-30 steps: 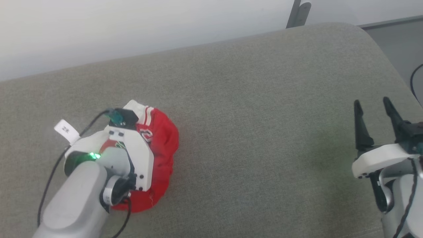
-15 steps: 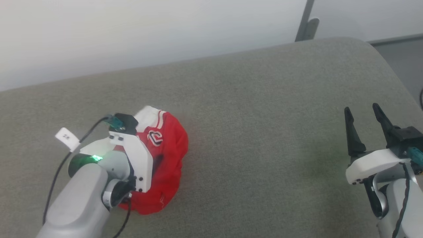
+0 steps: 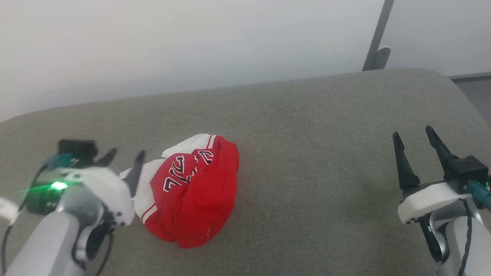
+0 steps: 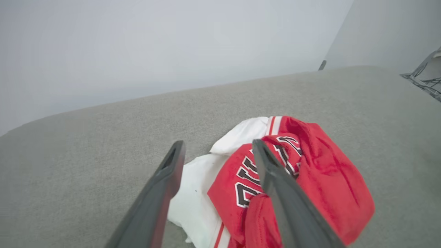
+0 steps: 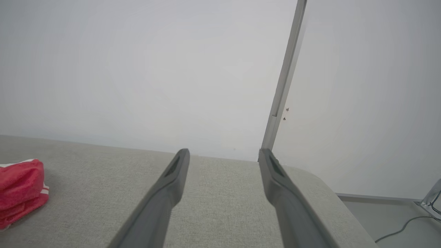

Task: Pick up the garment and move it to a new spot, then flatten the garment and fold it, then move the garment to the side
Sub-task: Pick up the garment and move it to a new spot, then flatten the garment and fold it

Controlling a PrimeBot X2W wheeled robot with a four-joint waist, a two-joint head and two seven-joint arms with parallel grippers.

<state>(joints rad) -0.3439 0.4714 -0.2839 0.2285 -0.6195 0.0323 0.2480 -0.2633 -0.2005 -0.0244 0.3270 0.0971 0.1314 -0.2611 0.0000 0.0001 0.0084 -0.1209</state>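
Observation:
The garment point(image 3: 193, 191), a red T-shirt with white sleeves and dark block letters, lies bunched in a heap on the grey-green cushioned surface point(image 3: 307, 153). In the left wrist view the garment point(image 4: 310, 179) lies just beyond the fingers. My left gripper point(image 3: 124, 159) stands open just left of the heap, lifted off it, with nothing between its fingers point(image 4: 172, 165). At the far right my right gripper point(image 3: 412, 136) is open and empty, well away from the shirt. The right wrist view catches the garment point(image 5: 20, 189) at its left edge.
A pale wall runs behind the surface, with a grey metal post point(image 3: 378, 38) at the back right. The surface's rounded right edge point(image 3: 466, 103) drops off to a grey floor point(image 5: 386, 217) with a cable.
My left gripper has opened, let go of the garment and drawn back to the left. The shirt now lies uncovered in a heap. The head camera has tilted, shifting the picture.

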